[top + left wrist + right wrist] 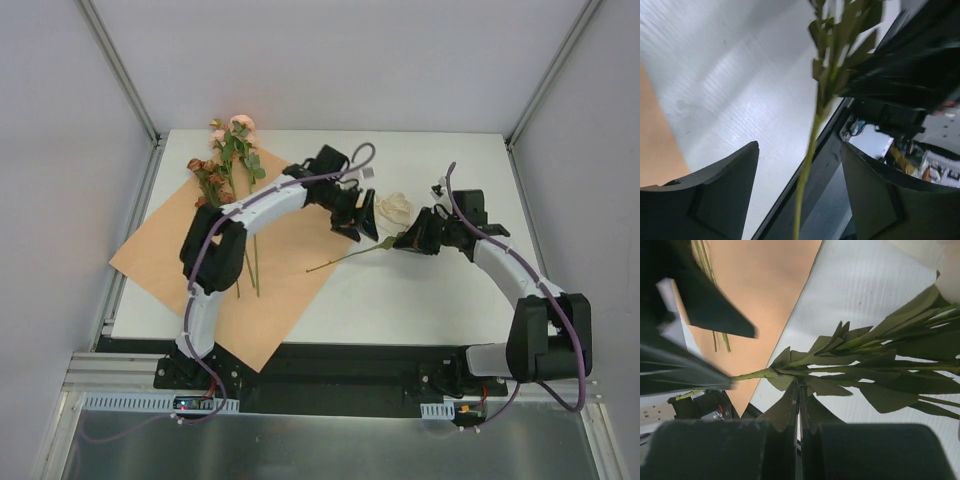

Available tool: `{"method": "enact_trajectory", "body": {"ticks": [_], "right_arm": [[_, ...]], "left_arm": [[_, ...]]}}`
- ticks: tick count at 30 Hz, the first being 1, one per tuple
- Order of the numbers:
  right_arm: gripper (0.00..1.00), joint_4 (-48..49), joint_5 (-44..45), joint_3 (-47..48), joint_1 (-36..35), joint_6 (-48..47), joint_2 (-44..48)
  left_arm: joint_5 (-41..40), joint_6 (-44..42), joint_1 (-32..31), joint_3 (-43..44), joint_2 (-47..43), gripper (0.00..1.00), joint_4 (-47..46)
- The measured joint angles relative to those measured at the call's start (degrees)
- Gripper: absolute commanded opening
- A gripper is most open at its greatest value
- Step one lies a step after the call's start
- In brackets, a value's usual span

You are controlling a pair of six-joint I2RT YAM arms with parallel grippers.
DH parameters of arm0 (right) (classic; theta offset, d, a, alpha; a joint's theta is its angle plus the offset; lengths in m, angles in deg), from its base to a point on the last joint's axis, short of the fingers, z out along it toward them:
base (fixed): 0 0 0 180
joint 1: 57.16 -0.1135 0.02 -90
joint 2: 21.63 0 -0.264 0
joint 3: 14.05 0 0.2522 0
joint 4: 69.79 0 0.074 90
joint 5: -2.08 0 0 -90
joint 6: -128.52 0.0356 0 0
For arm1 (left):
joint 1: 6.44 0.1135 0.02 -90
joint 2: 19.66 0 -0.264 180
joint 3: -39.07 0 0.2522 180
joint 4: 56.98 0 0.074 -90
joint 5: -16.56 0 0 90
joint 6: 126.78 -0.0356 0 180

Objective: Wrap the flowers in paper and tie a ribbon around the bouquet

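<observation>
The orange-tan paper [170, 255] lies flat on the left of the table. Pink flowers [240, 126] and rust ones [205, 170] rest on it, stems pointing toward me. A white rose [393, 210] hangs just right of the paper, its stem [345, 257] slanting down-left. My right gripper [405, 241] is shut on the rose's leafy stem; the right wrist view shows the fingers [790, 410] pinching at the leaves [875, 365]. My left gripper [362, 228] is open, with the green stem [807, 165] passing between its fingers [730, 185] untouched. The ribbon lies just beyond my grippers.
Grey walls and aluminium posts [120, 70] close in the white table [440, 300] on three sides. A black rail [340, 360] runs along the near edge between the arm bases. The paper's near corner [250, 362] overhangs that edge.
</observation>
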Motion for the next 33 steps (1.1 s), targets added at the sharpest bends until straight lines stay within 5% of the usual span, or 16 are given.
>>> {"method": "enact_trajectory", "body": {"ticks": [10,11,14,18,22,27,33], "right_arm": [[0.0,-3.1,-0.7,-5.5,0.1,-1.7,5.4],[0.03,-3.3,-0.7,-5.6,0.1,-1.8,5.9],[0.59,-3.8,-0.6,-5.7,0.1,-1.6,7.3],[0.77,-8.3,3.2,-4.7,0.2,-2.3,10.5],[0.82,-13.5,10.7,-0.9,0.2,-2.2,17.9],[0.82,-13.9,16.6,3.7,0.3,-0.9,27.1],[0.82,-12.2,17.3,4.3,0.3,1.2,24.2]], "left_arm": [[3.5,-0.6,-7.2,1.8,8.5,0.01,1.4],[4.0,-0.6,-7.1,1.8,8.4,0.0,1.2],[4.3,-0.4,-7.1,1.7,7.8,0.0,0.5],[1.4,-1.0,-7.0,-1.0,3.9,0.0,0.0],[-5.1,-2.8,-6.1,-8.5,-7.1,0.0,-2.1],[-19.2,-2.5,0.9,-24.6,-32.7,0.0,-7.3],[-36.0,-1.1,13.3,-41.1,-57.2,0.0,-15.5]]}}
